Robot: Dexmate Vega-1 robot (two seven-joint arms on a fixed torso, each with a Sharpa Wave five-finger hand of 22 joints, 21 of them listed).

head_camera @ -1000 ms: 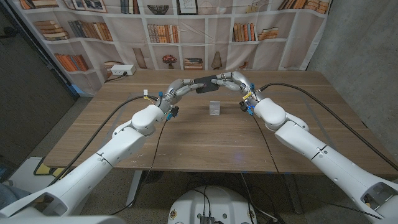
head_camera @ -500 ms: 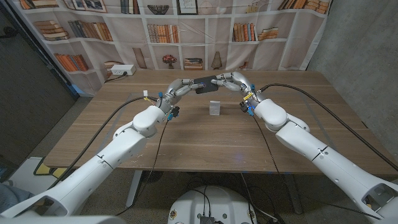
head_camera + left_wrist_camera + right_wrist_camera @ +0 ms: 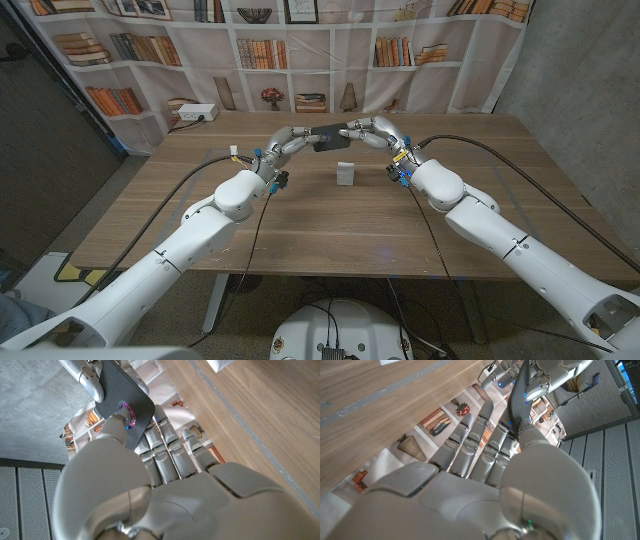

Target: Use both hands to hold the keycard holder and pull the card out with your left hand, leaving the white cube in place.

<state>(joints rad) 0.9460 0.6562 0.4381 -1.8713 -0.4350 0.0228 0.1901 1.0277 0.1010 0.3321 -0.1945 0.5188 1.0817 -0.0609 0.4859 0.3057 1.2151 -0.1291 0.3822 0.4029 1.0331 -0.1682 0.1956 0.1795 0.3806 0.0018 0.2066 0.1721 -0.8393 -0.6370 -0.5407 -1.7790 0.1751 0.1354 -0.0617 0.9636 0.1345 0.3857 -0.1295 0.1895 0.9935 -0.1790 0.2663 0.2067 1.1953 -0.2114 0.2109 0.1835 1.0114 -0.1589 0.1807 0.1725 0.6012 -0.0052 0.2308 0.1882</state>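
Left hand point(image 3: 287, 141) and right hand point(image 3: 372, 131) both clamped on flat black keycard holder point(image 3: 328, 135) above white cube point(image 3: 345, 174).

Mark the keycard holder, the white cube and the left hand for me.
keycard holder point(image 3: 328, 135): head view, middle of its dark body.
white cube point(image 3: 345, 174): head view, its front face.
left hand point(image 3: 287, 141): head view, back of the hand gripping the holder.

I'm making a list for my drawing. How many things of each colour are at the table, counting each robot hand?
Black: 1, the keycard holder
White: 1, the cube
Silver: 2, the left robot hand and right robot hand
Total: 4
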